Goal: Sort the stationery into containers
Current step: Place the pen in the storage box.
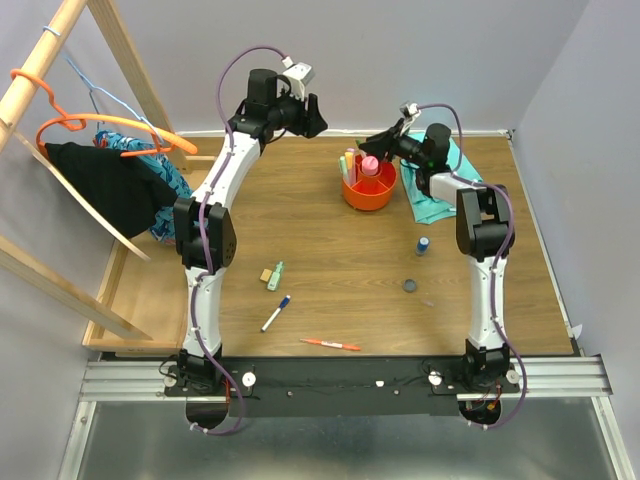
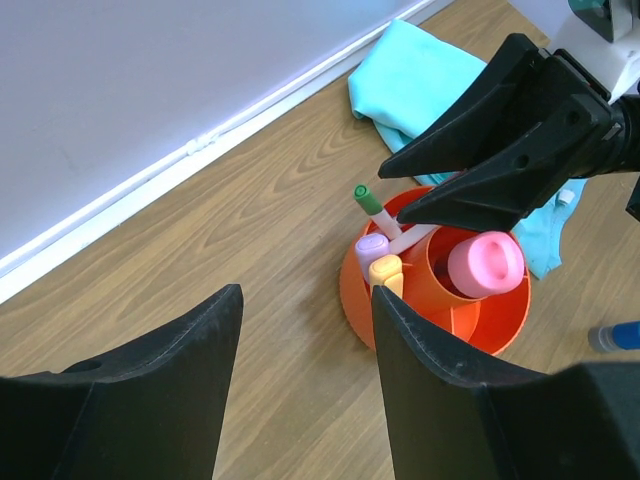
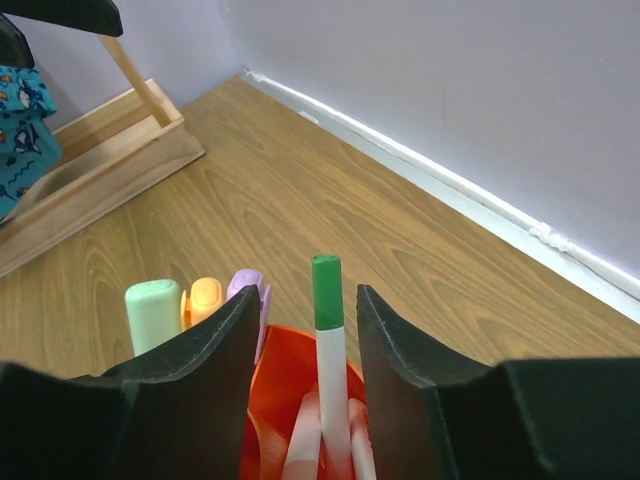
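Lowest in the top view, an orange-red pen (image 1: 331, 345) lies almost level across the frame; it is too thin to tell which end is the tip. Up and left of it a blue-capped marker (image 1: 276, 313) lies on a slant, cap toward the upper right. Above that, a green highlighter (image 1: 275, 275) lies roughly up-and-down in the picture, just beside the tan eraser (image 1: 266, 274). Right of centre sits the dark disc (image 1: 410, 285), and above it the blue-capped bottle (image 1: 423, 245) stands upright.

The orange tub (image 1: 369, 193) sits at upper centre. The pink glue bottle (image 1: 370, 165) stands in its middle cup and pastel highlighters (image 3: 152, 315) stand upright along its left side. The teal cloth (image 1: 435, 205) lies to its right, partly hidden under the right arm.

The right gripper (image 3: 310, 292) is over the tub, its fingers apart on either side of a green-capped marker (image 3: 326, 275). A gap shows on both sides of the marker. It stands upright, cap up, with its lower end hidden among other barrels.

The left gripper (image 2: 305, 295) hovers over bare wood at the tub's left, fingers spread with nothing between them. A wooden rack (image 1: 60, 285) with an orange hanger (image 1: 90, 125) fills the left edge.
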Available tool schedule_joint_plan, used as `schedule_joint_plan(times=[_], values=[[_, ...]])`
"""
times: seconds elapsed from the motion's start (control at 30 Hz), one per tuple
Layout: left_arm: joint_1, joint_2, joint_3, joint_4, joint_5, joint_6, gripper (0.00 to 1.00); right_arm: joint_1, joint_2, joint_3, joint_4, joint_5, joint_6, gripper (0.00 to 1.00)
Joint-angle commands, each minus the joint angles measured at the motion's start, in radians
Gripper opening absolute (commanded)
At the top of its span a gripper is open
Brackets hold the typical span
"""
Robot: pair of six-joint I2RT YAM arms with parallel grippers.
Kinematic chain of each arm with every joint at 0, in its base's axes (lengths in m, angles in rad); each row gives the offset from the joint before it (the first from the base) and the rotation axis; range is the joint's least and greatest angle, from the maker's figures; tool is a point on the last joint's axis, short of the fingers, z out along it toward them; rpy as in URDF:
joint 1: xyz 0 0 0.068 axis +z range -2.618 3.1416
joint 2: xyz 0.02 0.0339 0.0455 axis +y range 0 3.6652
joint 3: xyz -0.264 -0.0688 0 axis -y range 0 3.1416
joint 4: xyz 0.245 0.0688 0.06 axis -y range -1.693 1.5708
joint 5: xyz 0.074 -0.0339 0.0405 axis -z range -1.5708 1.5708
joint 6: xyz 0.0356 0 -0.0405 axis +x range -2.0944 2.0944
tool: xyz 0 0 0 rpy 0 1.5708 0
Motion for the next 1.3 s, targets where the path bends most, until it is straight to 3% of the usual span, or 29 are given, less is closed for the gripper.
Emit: schedule_joint_plan(times=[0.0, 0.17, 0.27, 0.47, 0.53, 0.6, 0.67, 0.9, 1.27], values=[[-0.010, -0.024, 0.002, 0.024, -0.005, 0.018, 0.64, 0.005, -0.082, 0.026, -0.039, 0.061, -0.017, 0.53], [-0.010, -0.072, -0.015, -0.032, -0.023, 0.047, 0.63, -0.004, -0.180, 0.030, -0.134, 0.131, -0.061, 0.55], [-0.011, -0.153, -0.119, -0.101, -0.006, 0.120, 0.64, -0.020, -0.248, -0.014, -0.186, 0.152, -0.083, 0.56], [-0.020, -0.383, -0.486, -0.249, 0.050, 0.304, 0.64, -0.023, -0.479, -0.170, -0.353, 0.197, -0.178, 0.57], [-0.049, -0.461, -0.605, -0.304, 0.014, 0.373, 0.64, -0.023, -0.551, -0.238, -0.424, 0.235, -0.202, 0.57], [-0.101, -0.500, -0.681, -0.414, -0.109, 0.430, 0.63, -0.023, -0.599, -0.293, -0.542, 0.262, -0.215, 0.57], [-0.126, -0.556, -0.736, -0.474, -0.205, 0.408, 0.63, -0.023, -0.659, -0.327, -0.634, 0.301, -0.221, 0.58], [-0.149, -0.636, -0.958, -0.595, -0.327, 0.269, 0.61, -0.023, -0.751, -0.434, -0.783, 0.328, -0.273, 0.61], [-0.261, -0.615, -1.075, -0.643, -0.316, 0.248, 0.61, -0.023, -0.765, -0.439, -0.851, 0.345, -0.285, 0.60]])
